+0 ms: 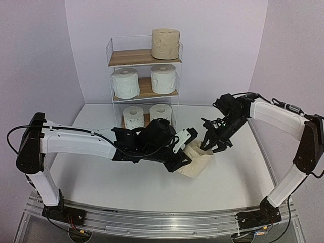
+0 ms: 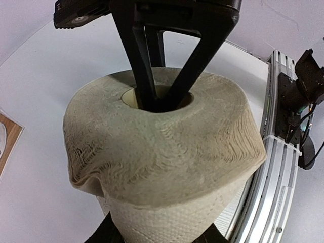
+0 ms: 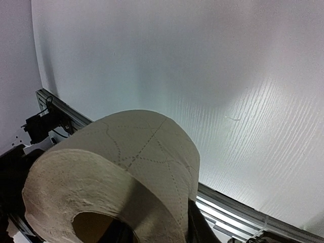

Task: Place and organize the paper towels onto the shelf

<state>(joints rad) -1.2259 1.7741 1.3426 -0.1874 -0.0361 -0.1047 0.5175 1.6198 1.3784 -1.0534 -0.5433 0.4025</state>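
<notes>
The loose tan roll (image 1: 198, 164) is being held in the air above the table (image 1: 243, 172) just in front of the shelf (image 1: 132, 57), its core axis running near upright but leaning, open end facing up. The left gripper (image 1: 183, 158) is squeezing its side. The right gripper (image 2: 159, 103) is dipping one finger into the core with the other outside the roll, and I cannot tell whether they are gripping. The left arm (image 1: 76, 142) is crossing before the shelf's bottom tier, partly hiding two white rolls (image 1: 134, 116).
</notes>
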